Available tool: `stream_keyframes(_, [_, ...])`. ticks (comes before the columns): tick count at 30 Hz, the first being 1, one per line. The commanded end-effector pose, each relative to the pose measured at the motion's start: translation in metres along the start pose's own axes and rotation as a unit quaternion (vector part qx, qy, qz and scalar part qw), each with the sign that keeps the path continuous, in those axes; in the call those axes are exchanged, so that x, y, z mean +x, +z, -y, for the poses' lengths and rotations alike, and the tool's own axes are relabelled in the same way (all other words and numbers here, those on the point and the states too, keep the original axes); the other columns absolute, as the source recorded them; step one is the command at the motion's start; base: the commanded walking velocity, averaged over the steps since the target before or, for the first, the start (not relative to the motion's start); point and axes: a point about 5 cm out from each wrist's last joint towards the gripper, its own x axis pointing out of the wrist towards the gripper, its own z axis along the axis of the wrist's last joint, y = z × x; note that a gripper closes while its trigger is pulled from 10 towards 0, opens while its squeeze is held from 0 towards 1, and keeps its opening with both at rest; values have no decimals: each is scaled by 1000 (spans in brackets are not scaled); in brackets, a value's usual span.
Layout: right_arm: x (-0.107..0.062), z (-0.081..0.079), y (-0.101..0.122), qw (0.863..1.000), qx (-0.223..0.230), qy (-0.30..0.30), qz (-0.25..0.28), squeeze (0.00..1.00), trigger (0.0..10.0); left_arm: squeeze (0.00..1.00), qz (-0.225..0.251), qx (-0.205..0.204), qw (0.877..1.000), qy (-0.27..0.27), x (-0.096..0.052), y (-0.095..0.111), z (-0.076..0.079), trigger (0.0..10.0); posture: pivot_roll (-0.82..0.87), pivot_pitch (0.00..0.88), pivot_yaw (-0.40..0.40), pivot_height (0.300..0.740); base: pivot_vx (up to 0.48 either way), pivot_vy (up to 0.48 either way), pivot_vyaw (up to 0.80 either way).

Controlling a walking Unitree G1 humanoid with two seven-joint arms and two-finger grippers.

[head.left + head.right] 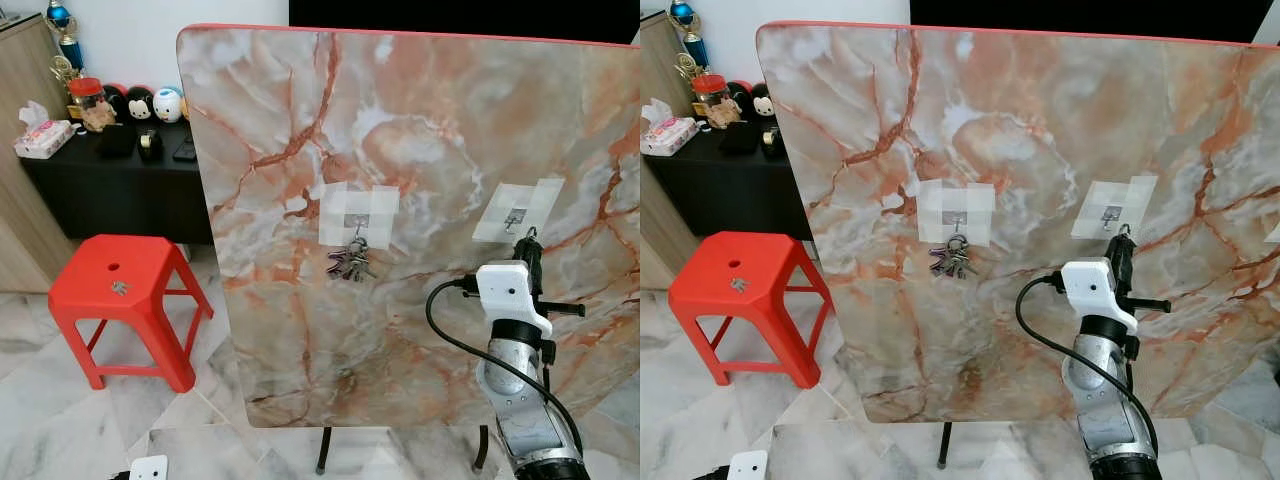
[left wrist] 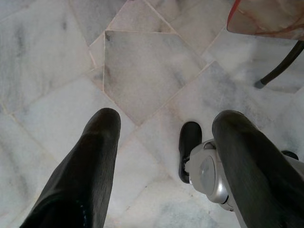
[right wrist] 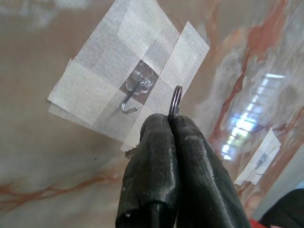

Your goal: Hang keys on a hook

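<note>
The right claw (image 3: pixel 172 124) was pinched tight on the key ring (image 3: pixel 175 101), right of middle in the head picture, just beside the empty hook (image 3: pixel 134 95), while the left claw (image 2: pixel 166 156) hung apart near the floor (image 2: pixel 142 71).

A red plastic stool (image 1: pixel 125 290) stands near a black cabinet (image 1: pixel 110 190).

Right arm (image 1: pixel 525 410): silver, jointed metal
Wrist camera (image 1: pixel 510 290): white boxy housing
Cable (image 1: pixel 450 330): black, looping to the housing
Fingers (image 3: pixel 190 166): long, black, matte
Foot (image 2: pixel 209 171): silver with black
</note>
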Motion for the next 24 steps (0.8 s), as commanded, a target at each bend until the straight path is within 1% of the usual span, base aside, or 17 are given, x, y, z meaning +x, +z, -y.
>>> stream_keyframes(1, [3, 4, 2, 1000, -11, -10, 1, 0, 10000, 0, -16, -3, 1000, -4, -1, -7, 3, 10000, 131, 0, -71, 740, 0, 0, 0])
stream_keyframes(7, [2, 2, -1, 1000, -30, -1, -9, 0, 10000, 0, -20, -3, 1000, -4, -2, -9, 2, 10000, 131, 0, -71, 740, 0, 0, 0])
stream_keyframes(13, [2, 0, -4, 999, -39, 9, -21, 0, 10000, 0, -20, -3, 1000, -3, -2, -9, 1, 10000, 133, 0, -72, 740, 0, 0, 0])
stream_keyframes(19, [2, -5, -3, 998, -52, 27, -19, 0, 10000, 0, -19, -3, 1000, -3, -2, -8, 0, 10000, 133, 0, -72, 740, 0, 0, 0])
stream_keyframes(24, [3, -5, -4, 998, -57, 27, -23, 0, 10000, 0, -19, -4, 1000, -2, -2, -9, -1, 10000, 133, 0, -73, 740, 0, 0, 0])
